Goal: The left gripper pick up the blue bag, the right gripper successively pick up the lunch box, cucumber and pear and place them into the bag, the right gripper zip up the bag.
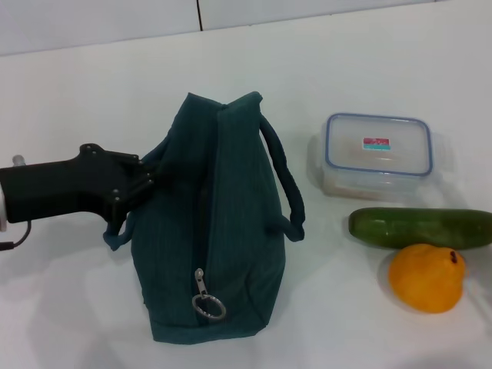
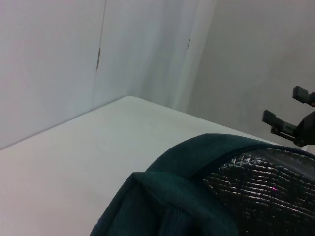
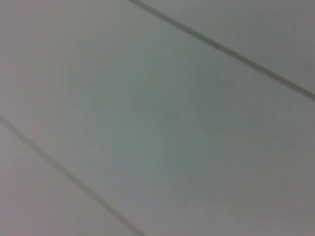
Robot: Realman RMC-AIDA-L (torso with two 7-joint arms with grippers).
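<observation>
Surface (image 1: 92, 307) lies bare along the blue bag (image 1: 223, 231), where the left gripper (image 1: 147, 181) meets its side, jaws' state unclear; lunch box (image 1: 378, 154), cucumber (image 1: 419, 227), pear (image 1: 427, 277) sit beside it.

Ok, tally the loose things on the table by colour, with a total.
Blue: 1, the blue bag
Clear with blue rim: 1, the lunch box
Green: 1, the cucumber
Orange-yellow: 1, the pear
Total: 4

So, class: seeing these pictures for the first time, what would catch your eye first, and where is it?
The blue bag dominates mid-table, with the left gripper at its left-side handle. To its right sit the lunch box, the cucumber in front of it, and the bright pear nearest, touching the cucumber.
</observation>
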